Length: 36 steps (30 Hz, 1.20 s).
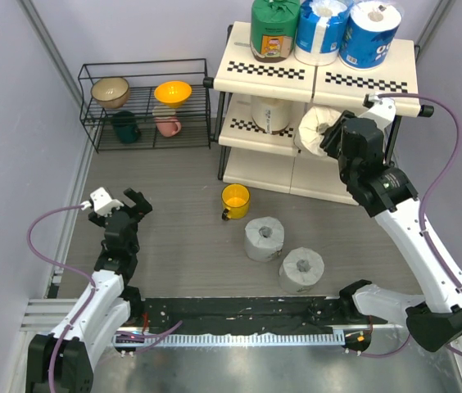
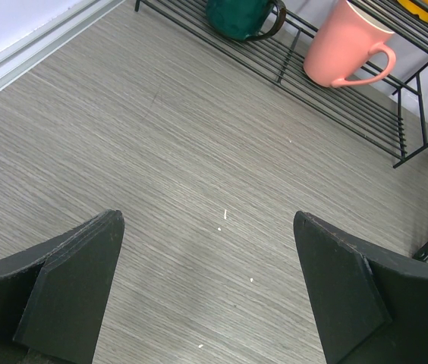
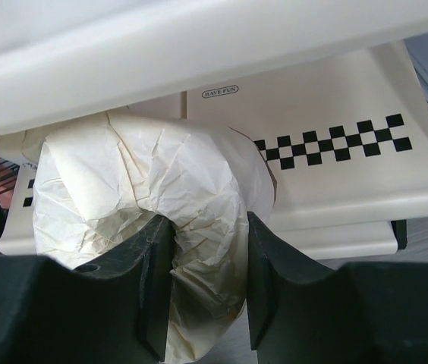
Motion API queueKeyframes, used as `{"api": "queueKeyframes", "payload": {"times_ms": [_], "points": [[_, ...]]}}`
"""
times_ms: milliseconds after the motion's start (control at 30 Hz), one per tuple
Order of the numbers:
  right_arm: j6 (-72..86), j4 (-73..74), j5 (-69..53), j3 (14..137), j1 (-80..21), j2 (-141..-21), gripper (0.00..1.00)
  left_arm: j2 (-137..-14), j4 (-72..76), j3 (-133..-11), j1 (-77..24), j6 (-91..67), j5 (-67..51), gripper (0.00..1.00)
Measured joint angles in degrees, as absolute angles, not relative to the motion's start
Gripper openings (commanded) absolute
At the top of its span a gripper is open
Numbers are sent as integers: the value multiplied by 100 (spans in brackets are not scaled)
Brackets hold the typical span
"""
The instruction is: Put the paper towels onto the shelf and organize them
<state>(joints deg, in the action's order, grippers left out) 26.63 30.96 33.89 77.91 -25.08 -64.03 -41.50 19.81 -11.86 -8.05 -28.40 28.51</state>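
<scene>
While clamped by the right gripper (image 3: 208,227) at the shelf (image 3: 335,114), the soft cream roll (image 3: 123,174) is crushed; a mid-body hold is judged best. Left gripper (image 2: 206,227) is seen open.

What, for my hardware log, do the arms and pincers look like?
The left arm and right arm have white links, black joints and a looping purple cable. The left pincer and right pincer have matte black wedge-shaped fingers.
</scene>
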Motion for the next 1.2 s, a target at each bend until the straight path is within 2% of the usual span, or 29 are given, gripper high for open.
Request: {"api": "queueKeyframes", "payload": {"times_ms": [433, 933, 1167, 1200], "points": [[2779, 2263, 3358, 7332, -2003, -6482, 25, -4150, 1981, -1186, -805, -2842, 2851, 100], [2703, 1531, 3625, 7008, -1925, -6733, 26, -4150, 1981, -1186, -805, -2856, 2891, 100], [2624, 1409, 3634, 6967, -1898, -6814, 38, -4150, 1981, -1184, -805, -2856, 2891, 100], [2620, 1387, 3634, 6952, -1894, -6831, 43, -4150, 1981, -1186, -805, -2853, 2891, 100]]}}
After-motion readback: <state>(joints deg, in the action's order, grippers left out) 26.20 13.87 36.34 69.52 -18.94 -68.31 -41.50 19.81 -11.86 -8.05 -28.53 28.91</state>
